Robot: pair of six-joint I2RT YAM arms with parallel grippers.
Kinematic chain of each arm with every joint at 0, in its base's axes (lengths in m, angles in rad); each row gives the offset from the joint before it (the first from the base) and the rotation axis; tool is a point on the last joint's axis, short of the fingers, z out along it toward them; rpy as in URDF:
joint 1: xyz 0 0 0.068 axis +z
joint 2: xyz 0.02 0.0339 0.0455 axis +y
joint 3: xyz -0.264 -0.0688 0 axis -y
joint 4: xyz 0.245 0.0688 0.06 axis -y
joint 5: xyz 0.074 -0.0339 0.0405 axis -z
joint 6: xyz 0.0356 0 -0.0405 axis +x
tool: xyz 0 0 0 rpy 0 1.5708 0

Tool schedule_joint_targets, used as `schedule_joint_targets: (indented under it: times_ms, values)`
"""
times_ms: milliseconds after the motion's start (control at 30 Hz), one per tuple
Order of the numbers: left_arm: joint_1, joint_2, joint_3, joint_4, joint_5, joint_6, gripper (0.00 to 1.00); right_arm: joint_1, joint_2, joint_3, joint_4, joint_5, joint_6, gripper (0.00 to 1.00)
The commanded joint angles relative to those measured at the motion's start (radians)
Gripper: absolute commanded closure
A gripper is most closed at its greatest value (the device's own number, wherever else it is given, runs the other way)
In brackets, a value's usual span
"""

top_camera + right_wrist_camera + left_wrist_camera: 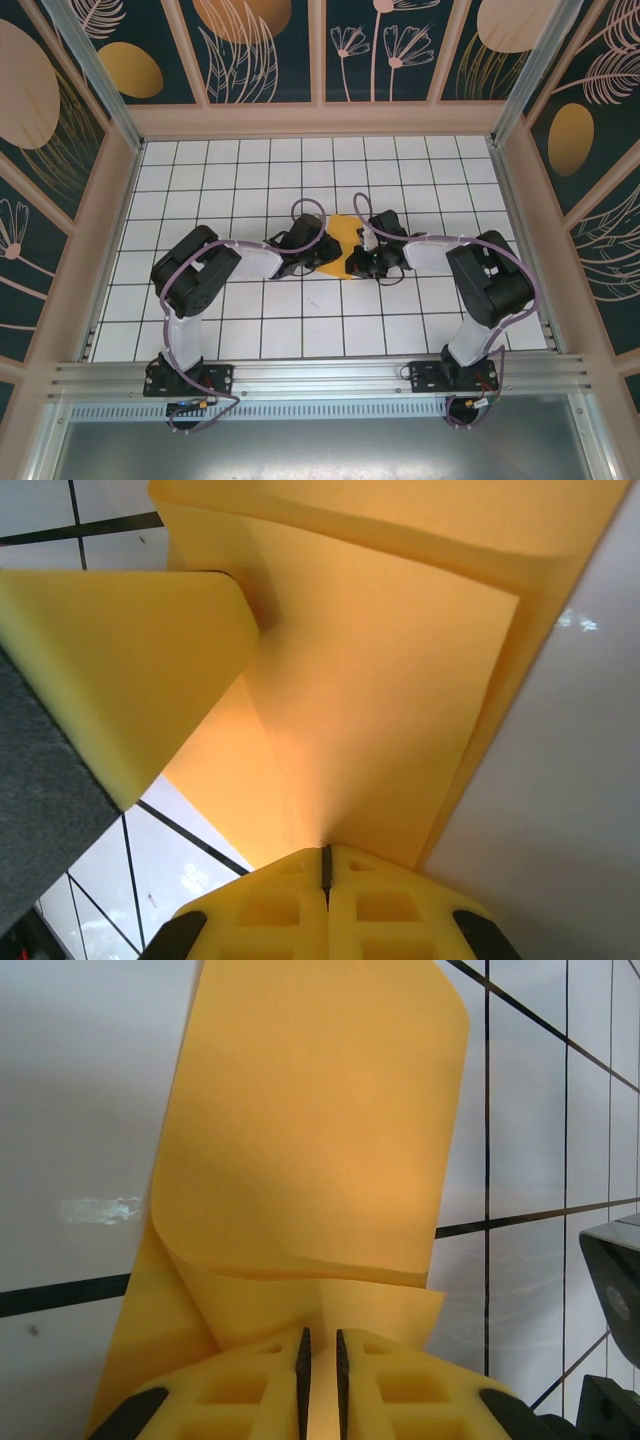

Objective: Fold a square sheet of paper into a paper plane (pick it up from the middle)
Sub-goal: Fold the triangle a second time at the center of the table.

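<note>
Orange-yellow square sheet of paper [340,235], just one, curled up at the middle of the table [300,330] between my two pincers, right pincer [325,865] clamped tight on it, left pincer [320,1360] open a little at its edge

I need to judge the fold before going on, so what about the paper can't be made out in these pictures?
Top external: both arms cover most of the paper sheet; creases unreadable.
Left wrist: far edge cut off at top.
Right wrist: right fingers hide its near edge; top cut off.
</note>
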Motion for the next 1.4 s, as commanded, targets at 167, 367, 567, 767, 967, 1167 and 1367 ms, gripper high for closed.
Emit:
schedule_joint_targets:
  times_ms: [167,367,567,767,967,1167,1367]
  values:
    - [-0.001,-0.074,0.001,0.000,0.086,-0.015,0.90,-0.003,0.028,-0.044,-0.050,0.055,0.003,0.95]
    - [-0.002,-0.040,0.008,0.006,0.124,-0.045,0.95,-0.003,0.024,-0.046,-0.043,0.061,0.011,0.95]
    - [-0.008,0.014,0.012,0.010,0.148,-0.064,0.95,-0.003,0.022,-0.041,-0.043,0.062,0.016,0.95]
    - [-0.011,0.024,0.013,-0.037,0.070,-0.032,0.94,-0.002,0.024,-0.040,-0.060,0.077,0.013,0.96]
    - [0.022,0.034,0.013,-0.063,-0.012,0.003,0.93,0.000,0.024,-0.055,-0.114,0.113,-0.029,0.98]
    - [0.050,0.059,0.068,-0.090,-0.043,0.050,0.92,-0.001,0.027,-0.083,-0.113,0.093,-0.043,0.99]
    - [0.081,0.065,0.061,-0.076,-0.047,0.067,0.92,-0.002,0.023,-0.092,-0.112,0.096,-0.038,1.00]
